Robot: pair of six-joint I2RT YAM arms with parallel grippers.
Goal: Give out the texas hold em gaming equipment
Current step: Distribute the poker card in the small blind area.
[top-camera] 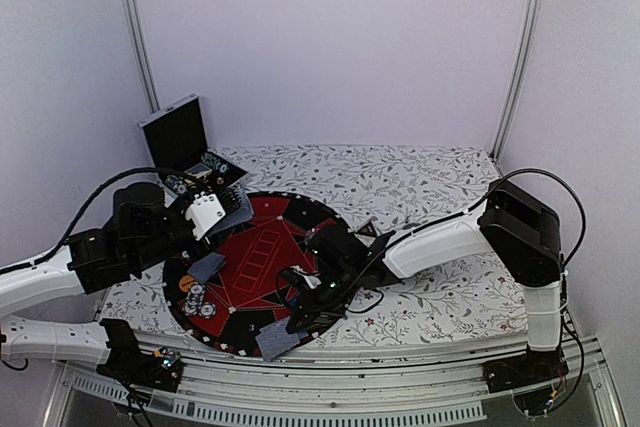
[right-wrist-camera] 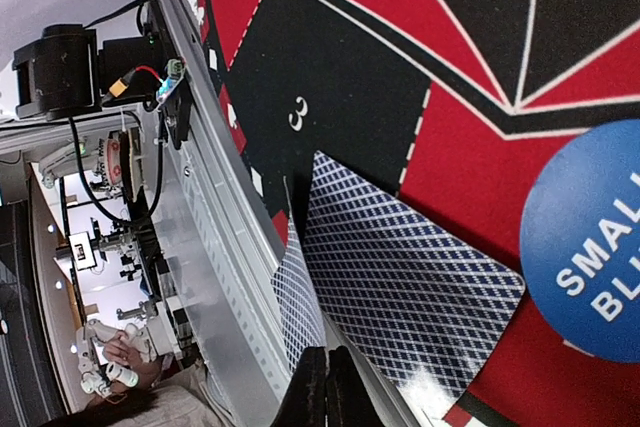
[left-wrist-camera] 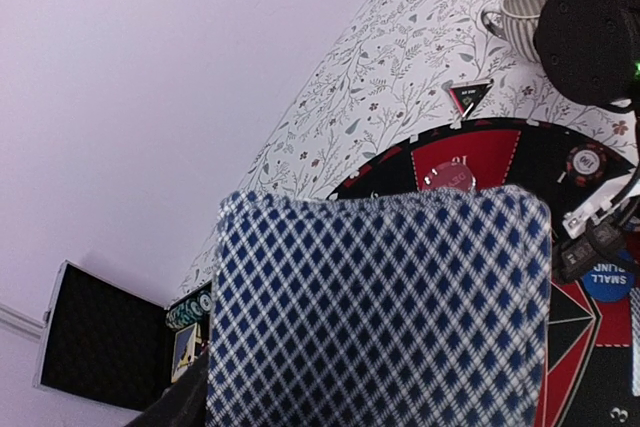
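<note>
The left end effector (top-camera: 222, 207) grasps a deck of cards (left-wrist-camera: 380, 317) above the round mat's (top-camera: 262, 209) far-left side, probably as the dealing supply. The right end effector (right-wrist-camera: 325, 387), closed on a tilted-up card, sits at the dealt cards (right-wrist-camera: 400, 287) by the blue disc (right-wrist-camera: 590, 247), perhaps straightening them.

Card stack (left-wrist-camera: 380, 317), blue-and-white checked backs showing, clamped in left gripper (top-camera: 215, 209). Two overlapping face-down cards (right-wrist-camera: 400, 267) at right gripper, one held tilted up in its tips, the other lying just ahead; blue "SMALL BLIND" disc (right-wrist-camera: 590, 247) beside them, farther out.
</note>
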